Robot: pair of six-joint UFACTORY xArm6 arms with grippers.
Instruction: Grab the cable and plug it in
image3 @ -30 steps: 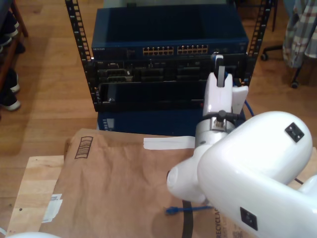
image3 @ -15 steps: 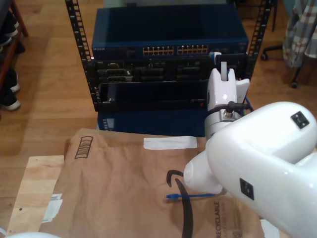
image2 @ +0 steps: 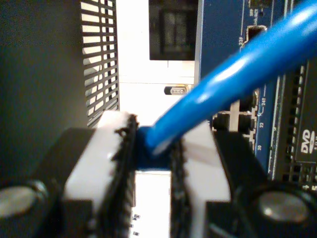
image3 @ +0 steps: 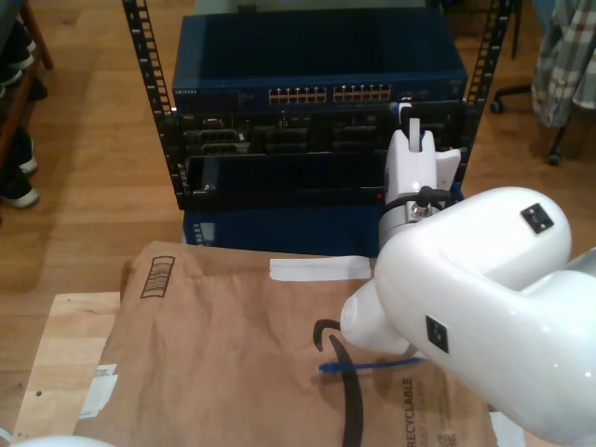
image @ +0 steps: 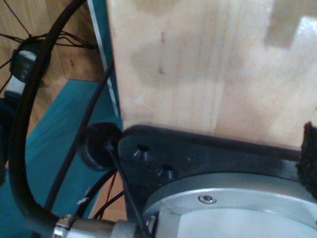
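Observation:
The cable (image2: 233, 74) is bright blue and runs out from between the pads of my second gripper (image2: 153, 148), which is shut on it. In the exterior view my second gripper (image3: 410, 116) is held up at the rack's front, close to the blue switch (image3: 317, 56) and just to the exterior view's right of its rows of yellow ports (image3: 331, 94). The cable's loose end (image3: 368, 365) lies on the brown paper below the white arm. The plug at the gripped end is hidden by the pads.
Black rack units (image3: 279, 140) sit under the switch between perforated rails (image3: 144, 56). Brown paper (image3: 214, 345) with a white tape strip (image3: 317, 269) covers a wooden table (image3: 65, 354). The first wrist view looks at a wooden board (image: 208, 64), a black cable (image: 29, 124) and teal flooring.
My second gripper has edged down and closer to the rack with the cable in it. The arm's white body has shifted, and the loose end on the paper slid slightly right.

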